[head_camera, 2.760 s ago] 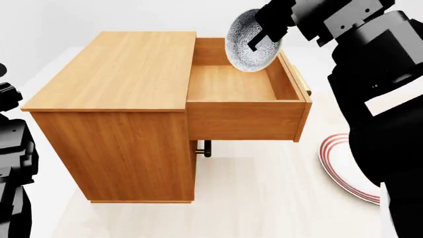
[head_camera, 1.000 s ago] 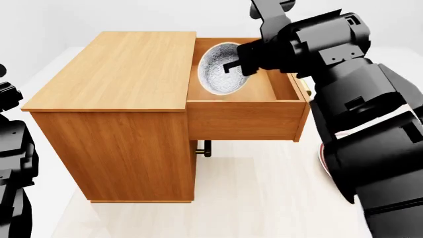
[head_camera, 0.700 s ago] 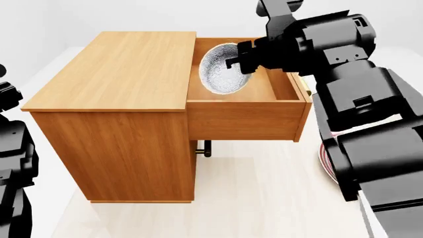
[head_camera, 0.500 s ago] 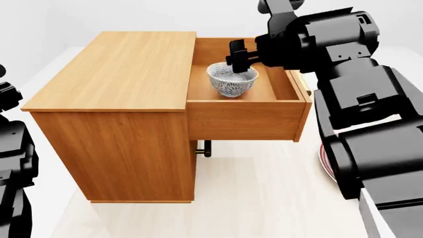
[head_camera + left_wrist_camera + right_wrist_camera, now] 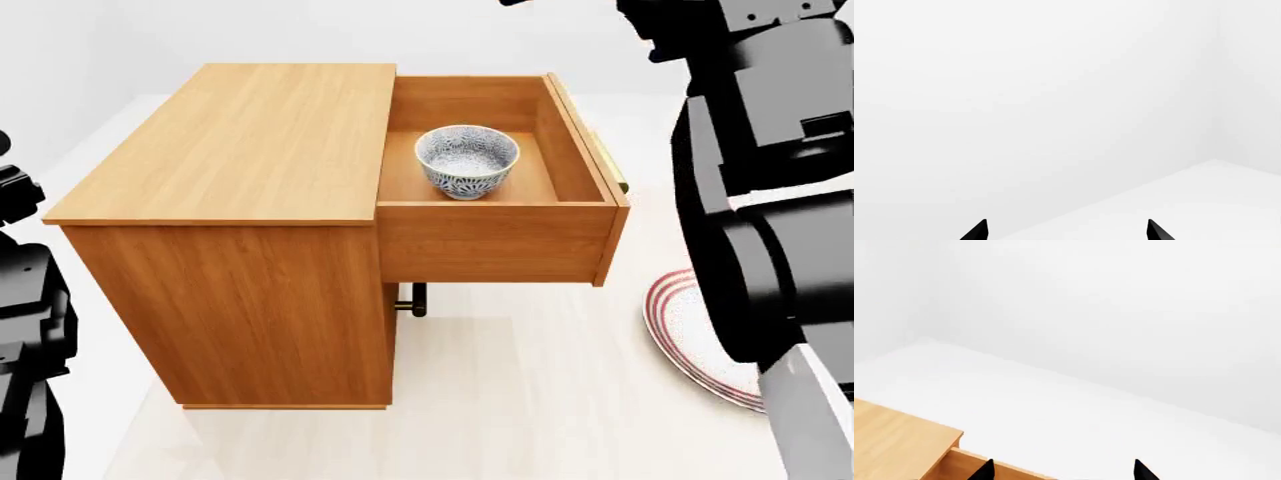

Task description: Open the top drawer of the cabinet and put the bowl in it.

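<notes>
The top drawer (image 5: 501,205) of the cabinet (image 5: 227,230) is seen pulled out. The bowl (image 5: 466,161) is set upright on its floor, held by nothing. The right end effector (image 5: 1063,471) is released, tips spread, raised above the cabinet's far edge and well apart from the bowl. The left end effector (image 5: 1066,231) is likewise spread and empty, faced toward bare white wall. A red-ringed plate (image 5: 687,345) is noted on the floor.
</notes>
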